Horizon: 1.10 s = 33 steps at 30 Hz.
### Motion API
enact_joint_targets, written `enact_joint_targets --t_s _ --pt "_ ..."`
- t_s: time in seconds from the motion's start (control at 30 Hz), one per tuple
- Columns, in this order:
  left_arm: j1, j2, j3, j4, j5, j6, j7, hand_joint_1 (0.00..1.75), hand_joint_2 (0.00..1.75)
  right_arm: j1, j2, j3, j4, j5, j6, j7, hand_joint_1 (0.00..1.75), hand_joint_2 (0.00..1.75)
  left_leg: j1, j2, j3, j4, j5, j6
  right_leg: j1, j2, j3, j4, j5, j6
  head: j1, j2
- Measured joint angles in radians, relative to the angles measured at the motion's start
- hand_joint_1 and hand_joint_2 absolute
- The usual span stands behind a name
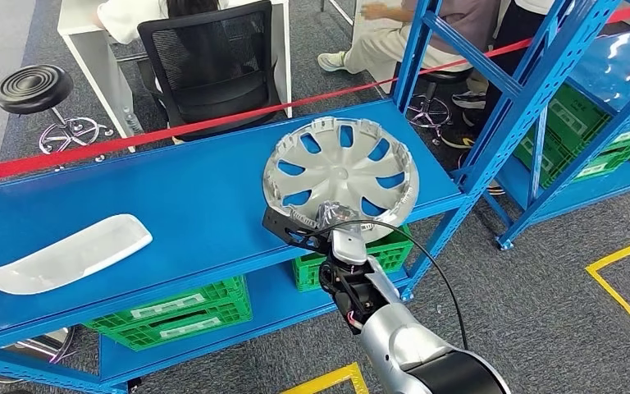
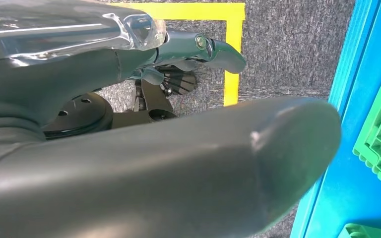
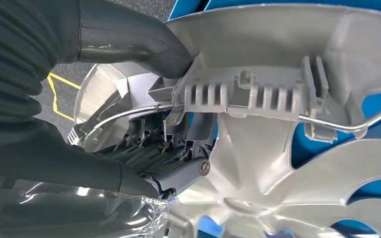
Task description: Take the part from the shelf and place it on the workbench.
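The hubcap looks like silver-painted plastic with a satin sheen; the shelf is glossy blue painted metal, the floor rough grey carpet.

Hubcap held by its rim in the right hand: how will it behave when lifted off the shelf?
The hubcap looks like thin moulded plastic with open spokes, so probably light. The right hand grips only its near rim, so it may sag or pivot. The rim clips look breakable.
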Motion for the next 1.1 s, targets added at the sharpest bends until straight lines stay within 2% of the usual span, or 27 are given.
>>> enact_joint_targets --t_s 0.07,0.17,0.27,0.3,0.4,0.73,0.93,1.03,1.1 --pt "0.0 0.0 0.0 0.0 0.005 -0.001 -0.004 0.0 1.75 0.0 -0.002 0.0 0.0 0.0 0.0 0.0 1.75 1.75 0.0 0.0 0.0 0.0 0.0 0.0 0.0 0.0 0.0 0.0 0.0 0.0 0.0 0.0" --pt "0.0 0.0 0.0 0.0 0.009 -0.005 -0.006 0.0 1.75 0.0 -0.003 -0.001 0.0 0.0 0.0 -0.001 1.75 1.75 0.0 0.0 0.0 0.0 0.0 0.0 0.0 0.0 0.0 0.0 0.0 0.0 0.0 0.0" --pt "0.0 0.0 0.0 0.0 0.014 -0.021 -0.009 0.0 0.44 0.0 -0.003 -0.004 0.0 0.0 0.002 -0.001 1.75 1.75 0.0 0.0 0.0 0.0 0.0 0.0 0.0 0.0 0.0 0.0 0.0 0.0 0.0 0.0" --pt "0.0 0.0 0.0 0.0 0.014 -0.023 -0.01 0.0 0.44 0.0 -0.003 -0.005 0.0 0.0 0.002 -0.002 1.75 1.75 0.0 0.0 0.0 0.0 0.0 0.0 0.0 0.0 0.0 0.0 0.0 0.0 0.0 0.0" --pt "0.0 0.0 0.001 0.0 0.017 -0.01 -0.002 0.0 1.75 0.0 -0.003 -0.006 0.0 0.001 0.002 -0.003 1.75 1.75 0.0 0.0 0.0 0.0 0.0 0.0 0.0 0.0 0.0 0.0 0.0 0.0 0.0 0.0" --pt "0.001 0.0 -0.001 0.0 -0.01 0.034 0.004 0.0 1.75 0.0 -0.002 -0.01 0.0 0.002 0.002 -0.003 1.75 1.75 0.0 0.0 0.0 0.0 0.0 0.0 0.0 0.0 0.0 0.0 0.0 0.0 0.0 0.0" --pt "0.001 0.0 0.0 0.0 0.008 -0.009 -0.043 0.0 1.75 0.0 -0.001 -0.02 0.0 -0.005 -0.004 -0.012 1.75 1.75 0.0 0.0 0.0 0.0 0.0 0.0 0.0 0.0 0.0 0.0 0.0 0.0 0.0 0.0" --pt "0.002 -0.001 0.0 0.0 0.006 -0.018 -0.048 0.0 1.75 0.0 -0.002 -0.044 0.0 -0.053 -0.036 -0.046 1.75 1.75 0.0 0.0 0.0 0.0 0.0 0.0 0.0 0.0 0.0 0.0 0.0 0.0 0.0 0.0" --pt "0.004 0.0 0.0 0.0 0.008 -0.02 -0.053 0.0 1.75 0.0 -0.004 -0.077 -0.002 -0.12 -0.072 -0.101 1.75 1.75 0.0 0.0 0.0 0.0 0.0 0.0 0.0 0.0 0.0 0.0 0.0 0.0 0.0 0.0"
